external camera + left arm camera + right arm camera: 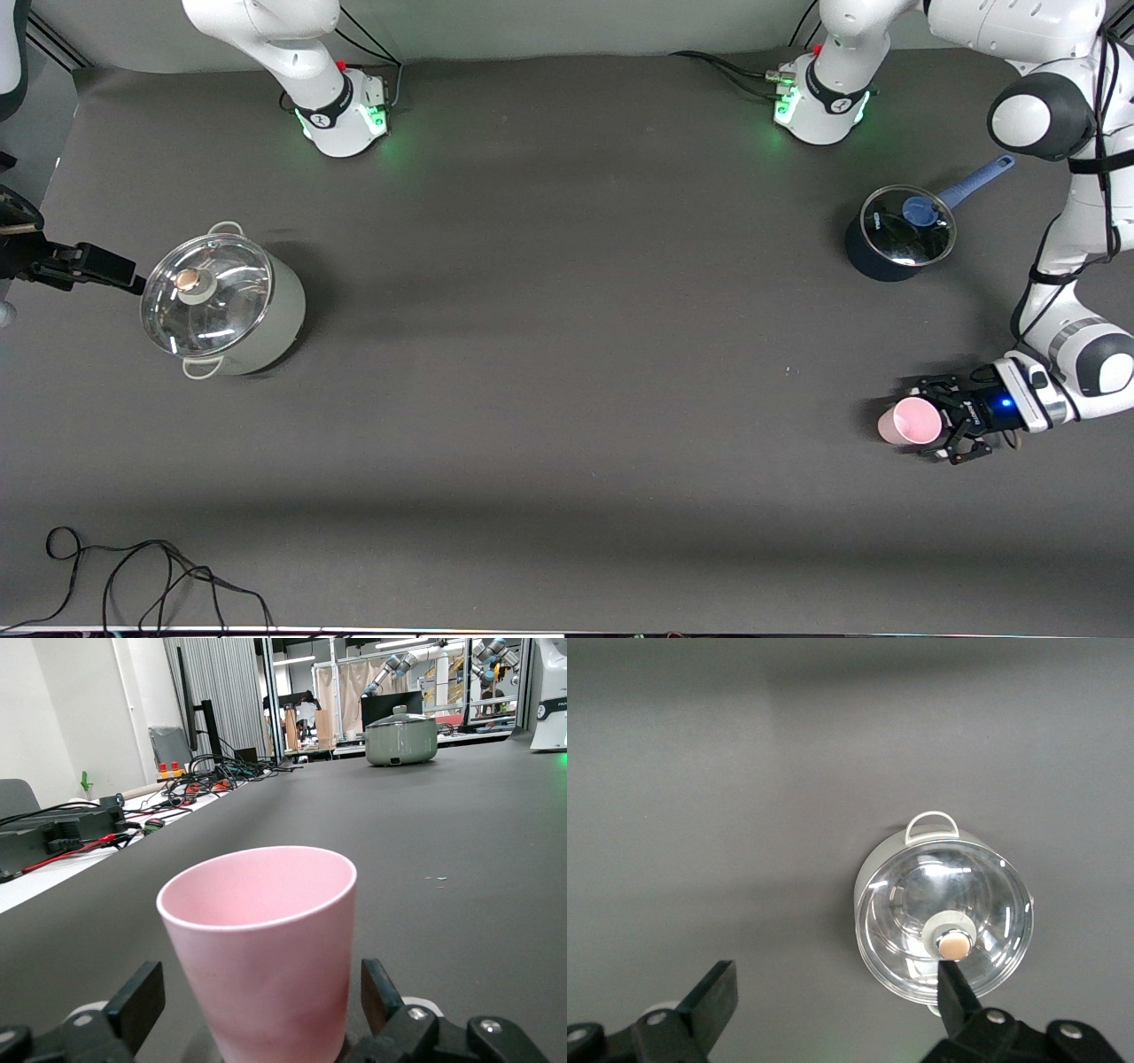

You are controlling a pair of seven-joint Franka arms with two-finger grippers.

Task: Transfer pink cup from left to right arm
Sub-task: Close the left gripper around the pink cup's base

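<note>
Dark desk matting is carrying the pink cup (910, 421) near the left arm's edge, where the left gripper (944, 418) is straddling it with jaws apart, needing closure, while the right gripper (833, 1010) is waiting, spread, above the steel pot (221, 301).

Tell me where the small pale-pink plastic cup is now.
The small pale-pink plastic cup stands upright on the table at the left arm's end, between the open fingers of the left hand, nearer the front camera than the dark blue lidded saucepan.

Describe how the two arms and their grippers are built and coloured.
Both arms are glossy white with dark grey joints and green lights at the bases; black cables run along the left arm. The left gripper is black with a blue light. The right gripper has black wedge-shaped fingers.
</note>
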